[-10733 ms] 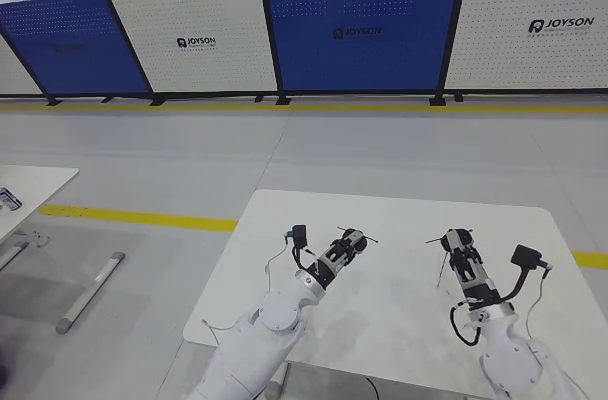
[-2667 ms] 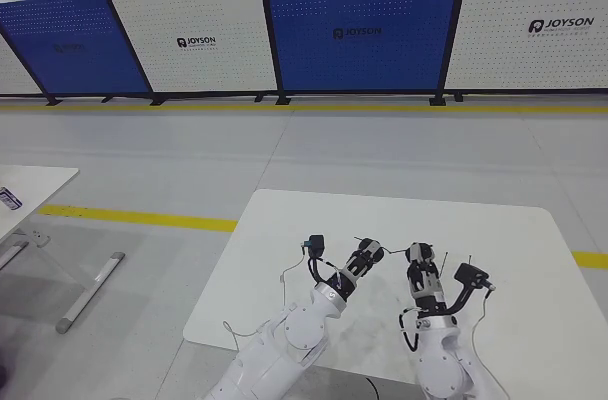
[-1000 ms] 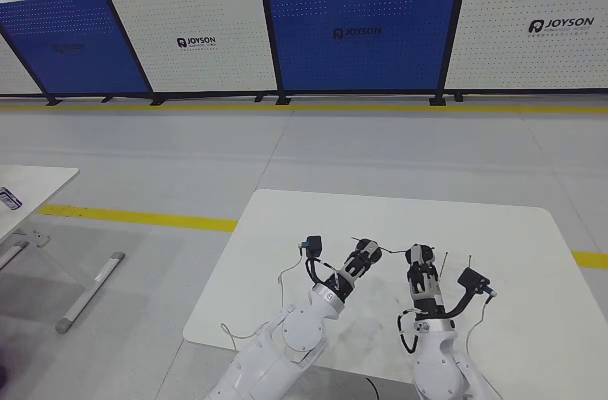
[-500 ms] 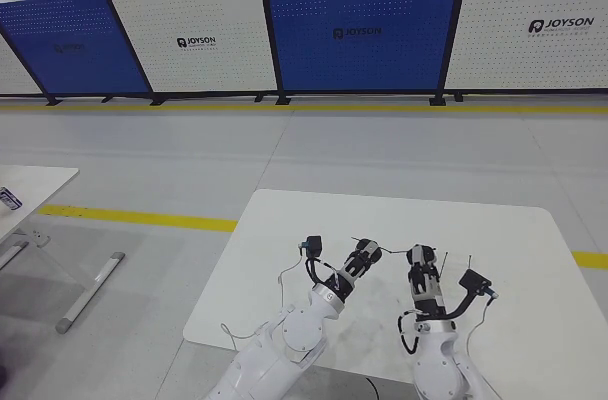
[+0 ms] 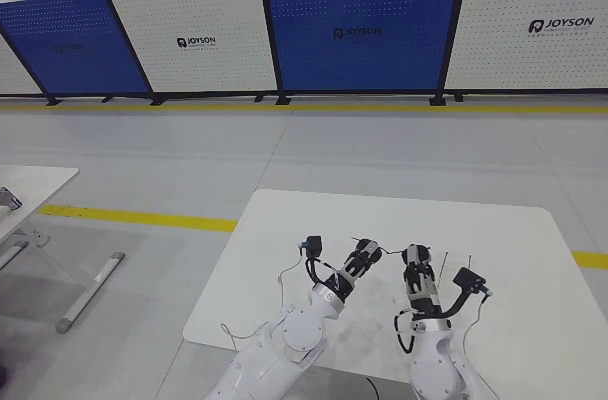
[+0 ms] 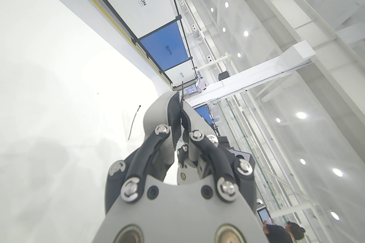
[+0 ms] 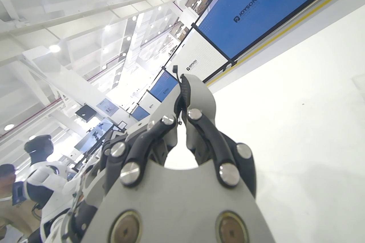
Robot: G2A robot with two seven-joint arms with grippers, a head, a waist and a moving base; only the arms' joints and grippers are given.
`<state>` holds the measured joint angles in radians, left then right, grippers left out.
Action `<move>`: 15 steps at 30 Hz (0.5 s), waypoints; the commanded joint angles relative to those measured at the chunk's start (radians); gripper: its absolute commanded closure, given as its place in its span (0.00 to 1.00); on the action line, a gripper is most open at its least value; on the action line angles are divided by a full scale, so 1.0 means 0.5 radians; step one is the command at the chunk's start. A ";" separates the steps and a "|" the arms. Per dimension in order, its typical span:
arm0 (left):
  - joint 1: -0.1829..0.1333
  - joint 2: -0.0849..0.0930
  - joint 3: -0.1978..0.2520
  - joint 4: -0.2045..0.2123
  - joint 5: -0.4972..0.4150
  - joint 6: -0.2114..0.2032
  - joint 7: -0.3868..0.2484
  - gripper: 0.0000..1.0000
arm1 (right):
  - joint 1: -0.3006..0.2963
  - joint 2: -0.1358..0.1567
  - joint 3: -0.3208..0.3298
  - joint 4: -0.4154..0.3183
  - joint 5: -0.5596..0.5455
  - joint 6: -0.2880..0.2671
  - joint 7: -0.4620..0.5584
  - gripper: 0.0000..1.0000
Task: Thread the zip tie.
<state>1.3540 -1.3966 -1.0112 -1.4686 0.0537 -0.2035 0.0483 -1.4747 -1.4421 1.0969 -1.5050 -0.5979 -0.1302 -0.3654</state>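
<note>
My right hand (image 7: 182,90) is clamped on the zip tie (image 7: 176,71). Its thin black band runs up between my fingertips, and the small square head stands just clear of them, against the hall behind. My left hand (image 6: 179,104) is pressed together in the same way on a black strip (image 6: 182,88), a fine pointed length that pokes out past the pads. I cannot tell whether that strip is the other end of the same tie.

In the top view both hands sit in the lower middle of the frame, over the near part of the white desk (image 5: 484,215). The left hand (image 5: 364,253) is just left of the right hand (image 5: 414,256), and the two are near each other but not touching. A hair-thin dark line, the black strip (image 5: 384,246), reaches from the left hand across the gap toward the right one. It is too fine there for me to say whether it gets as far as the right fingertips.

The left wrist view also shows a second zip tie (image 6: 133,122) lying flat on the desk (a gentle curve with a tiny head at one end). It lies beside my left fingers but well apart from them, touched by neither hand
</note>
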 commanded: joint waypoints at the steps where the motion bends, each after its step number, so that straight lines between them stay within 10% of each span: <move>1: 0.000 0.000 0.000 0.000 0.000 0.000 0.000 1.00 | 0.002 -0.002 0.002 0.001 -0.002 0.004 0.003 1.00; 15: 0.000 0.000 0.000 0.000 0.000 0.000 0.000 1.00 | 0.019 -0.029 0.000 0.087 0.176 -0.097 -0.022 1.00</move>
<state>1.3540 -1.3966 -1.0112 -1.4686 0.0537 -0.2035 0.0483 -1.4676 -1.4549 1.1005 -1.4704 -0.5102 -0.1789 -0.3722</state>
